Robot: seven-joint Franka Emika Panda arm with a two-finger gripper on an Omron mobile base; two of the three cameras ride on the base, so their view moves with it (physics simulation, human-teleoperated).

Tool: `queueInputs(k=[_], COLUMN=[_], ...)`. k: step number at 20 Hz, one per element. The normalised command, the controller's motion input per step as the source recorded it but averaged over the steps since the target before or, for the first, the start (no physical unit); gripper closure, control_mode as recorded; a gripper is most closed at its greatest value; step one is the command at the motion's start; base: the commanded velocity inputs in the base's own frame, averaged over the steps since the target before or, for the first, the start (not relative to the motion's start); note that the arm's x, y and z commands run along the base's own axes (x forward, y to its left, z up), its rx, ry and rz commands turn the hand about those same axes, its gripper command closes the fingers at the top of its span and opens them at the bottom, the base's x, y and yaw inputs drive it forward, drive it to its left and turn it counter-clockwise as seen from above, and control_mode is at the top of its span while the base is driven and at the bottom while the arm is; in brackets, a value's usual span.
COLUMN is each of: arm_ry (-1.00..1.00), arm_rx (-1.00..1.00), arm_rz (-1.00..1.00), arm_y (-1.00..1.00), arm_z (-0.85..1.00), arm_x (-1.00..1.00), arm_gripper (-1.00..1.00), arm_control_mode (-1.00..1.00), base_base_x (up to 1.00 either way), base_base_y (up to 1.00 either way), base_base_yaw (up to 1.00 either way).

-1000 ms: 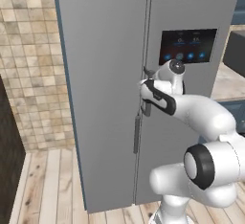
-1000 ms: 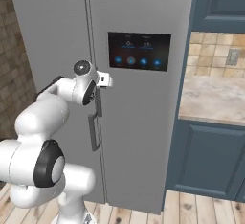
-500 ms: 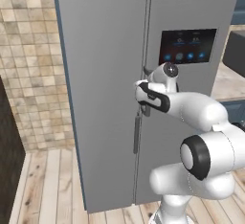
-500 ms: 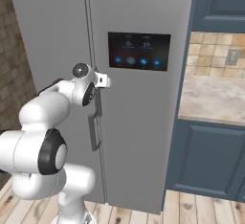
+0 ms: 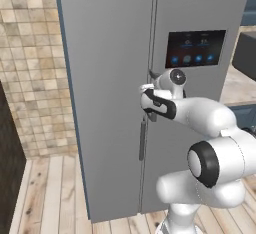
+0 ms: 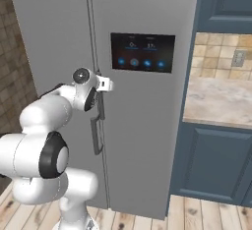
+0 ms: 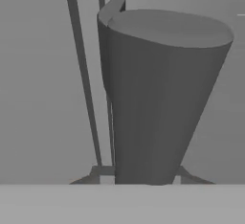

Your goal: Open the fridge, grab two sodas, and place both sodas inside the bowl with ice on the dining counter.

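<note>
The tall grey double-door fridge [image 5: 110, 78] stands closed; the tool [image 6: 100, 98] is pinching its grey bar handle [image 7: 158, 103].

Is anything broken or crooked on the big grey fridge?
Nothing stands out. The fridge stands straight with both doors shut, its dispenser panel lit and intact. The gripper is shut on a door handle, which looks straight too.
</note>
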Motion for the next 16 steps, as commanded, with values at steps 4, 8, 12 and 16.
queueInputs(k=[4,8,12,16], arm_ry=[-0.01,-0.05,-0.02,0.00], arm_rx=[0.00,0.00,0.00,0.00], arm_rz=[-0.02,-0.10,-0.13,-0.15], arm_y=[-0.12,-0.37,-0.46,-0.50], arm_z=[0.00,0.01,0.04,0.07], arm_x=[-0.25,-0.97,-1.00,-1.00], arm_gripper=[1.00,1.00,1.00,1.00], arm_control_mode=[-1.00,-1.00,-1.00,-1.00], base_base_x=[0.00,0.00,0.00,0.00], base_base_y=[0.00,0.00,0.00,0.00], base_base_yaw=[0.00,0.00,0.00,0.00])
